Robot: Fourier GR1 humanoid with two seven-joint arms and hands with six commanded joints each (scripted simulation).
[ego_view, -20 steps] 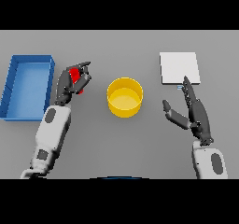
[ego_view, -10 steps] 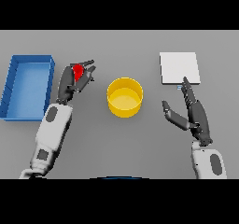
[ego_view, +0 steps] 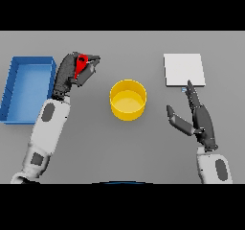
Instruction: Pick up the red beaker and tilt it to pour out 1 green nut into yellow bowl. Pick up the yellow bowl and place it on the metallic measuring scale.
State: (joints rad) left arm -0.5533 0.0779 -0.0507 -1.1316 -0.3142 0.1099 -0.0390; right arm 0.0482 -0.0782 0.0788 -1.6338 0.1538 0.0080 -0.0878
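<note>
My left hand (ego_view: 72,73) is curled round the red beaker (ego_view: 82,63), which shows only as a red sliver between thumb and fingers, left of the yellow bowl. The beaker's inside is hidden. The yellow bowl (ego_view: 128,99) stands upright at the table's middle. The metallic measuring scale (ego_view: 184,70) is a pale square plate at the back right. My right hand (ego_view: 201,121) hovers open below the scale and right of the bowl, fingers straight and pointing away, thumb spread toward the bowl.
A blue tray (ego_view: 14,87) with raised walls lies at the far left, right beside my left forearm.
My left hand has lifted the red beaker a little and turned it. The right hand has stayed where it was.
</note>
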